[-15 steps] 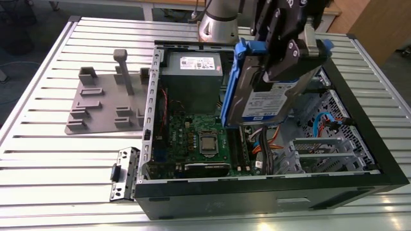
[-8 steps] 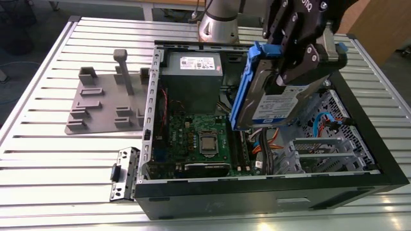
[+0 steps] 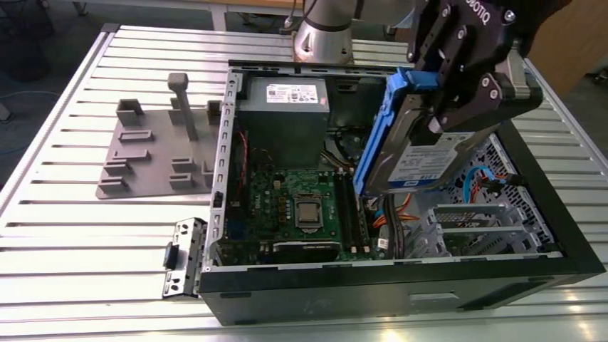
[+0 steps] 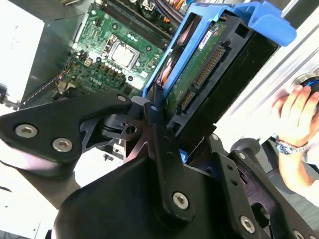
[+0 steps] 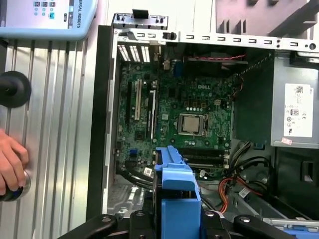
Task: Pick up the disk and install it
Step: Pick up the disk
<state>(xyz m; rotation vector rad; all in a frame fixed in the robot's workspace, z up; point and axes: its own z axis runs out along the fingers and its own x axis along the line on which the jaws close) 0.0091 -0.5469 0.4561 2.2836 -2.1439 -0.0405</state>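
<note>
The disk [image 3: 423,160], silver with a white-and-blue label and blue side rails, hangs on edge and tilted above the open computer case [image 3: 380,265]. It is over the side of the case at the exterior view's right, near the metal drive cage [image 3: 475,221]. My black gripper [image 3: 454,96] is shut on the disk from above. In the second wrist view the disk [image 4: 199,74] shows its green circuit board and connector, clamped between the fingers [image 4: 155,119]. In the first wrist view the blue rail [image 5: 177,191] stands over the motherboard [image 5: 184,119].
A grey power supply box [image 3: 282,107] fills the case's far corner, with orange and blue cables [image 3: 399,214] under the disk. A grey slotted stand [image 3: 156,149] stands on the slatted table at the exterior view's left. A person's hand [image 5: 10,164] rests on a knob beside the case.
</note>
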